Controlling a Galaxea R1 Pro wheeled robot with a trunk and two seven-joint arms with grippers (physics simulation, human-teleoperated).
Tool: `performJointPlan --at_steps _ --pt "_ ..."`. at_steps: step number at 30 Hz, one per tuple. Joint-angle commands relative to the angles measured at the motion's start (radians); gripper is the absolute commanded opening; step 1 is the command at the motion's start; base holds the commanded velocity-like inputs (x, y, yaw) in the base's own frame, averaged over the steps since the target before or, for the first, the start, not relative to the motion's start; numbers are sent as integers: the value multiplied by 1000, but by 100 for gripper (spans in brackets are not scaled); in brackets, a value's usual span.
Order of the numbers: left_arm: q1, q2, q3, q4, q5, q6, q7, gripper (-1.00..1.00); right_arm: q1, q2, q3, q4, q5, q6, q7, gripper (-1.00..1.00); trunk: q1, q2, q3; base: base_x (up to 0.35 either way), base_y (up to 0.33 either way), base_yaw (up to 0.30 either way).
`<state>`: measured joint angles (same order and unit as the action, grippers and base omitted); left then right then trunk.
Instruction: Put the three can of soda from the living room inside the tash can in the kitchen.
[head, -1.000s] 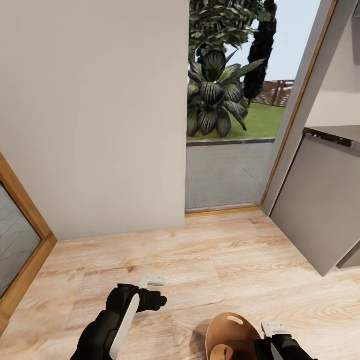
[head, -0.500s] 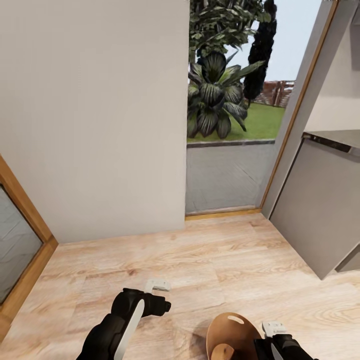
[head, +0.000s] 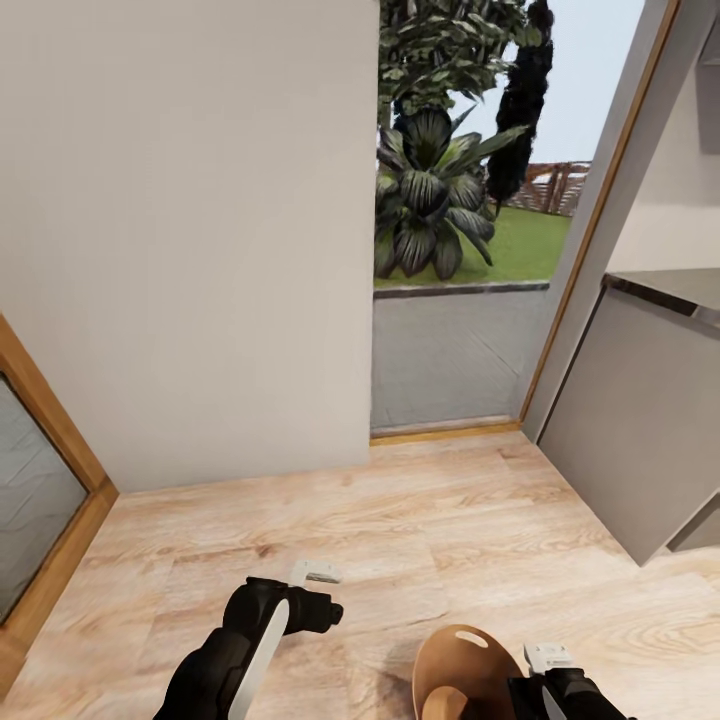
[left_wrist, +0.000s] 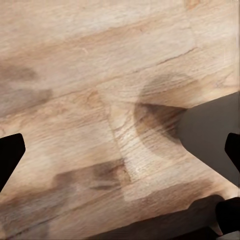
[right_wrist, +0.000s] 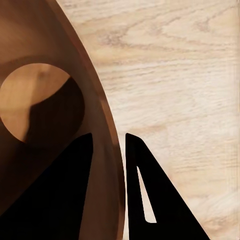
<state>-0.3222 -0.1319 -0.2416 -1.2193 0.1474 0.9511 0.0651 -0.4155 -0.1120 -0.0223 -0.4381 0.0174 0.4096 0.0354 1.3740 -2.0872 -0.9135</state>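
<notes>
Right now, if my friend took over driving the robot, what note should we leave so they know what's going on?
Right end effector: shut on the bin, one finger inside the rim and one outside; the robot is carrying it low at its right side.
Left end effector: open and empty, over the wood floor.
Where: in front of a wall, with a doorway to the garden ahead and a grey cabinet at right.
Cans: the bin's bottom looks bare in the right wrist view.
Left to do: find the three cans and put them in the bin.
</notes>
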Motion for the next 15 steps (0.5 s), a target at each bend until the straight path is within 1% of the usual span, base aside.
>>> performJointPlan --at_steps 1,13,15 --pt "0 0 0 0 0 0 -1 100 0 0 -1 0 -7 0 4 -100 -4 7 3 0 0 0" --pt "0 0 -1 19 -2 -4 -6 100 0 -2 -7 -12 -12 3 10 -100 -50 91 41 0 0 0" --pt "0 0 -1 22 -2 -4 -7 100 -2 -1 -10 -38 -14 14 12 -100 -58 105 47 0 0 0"
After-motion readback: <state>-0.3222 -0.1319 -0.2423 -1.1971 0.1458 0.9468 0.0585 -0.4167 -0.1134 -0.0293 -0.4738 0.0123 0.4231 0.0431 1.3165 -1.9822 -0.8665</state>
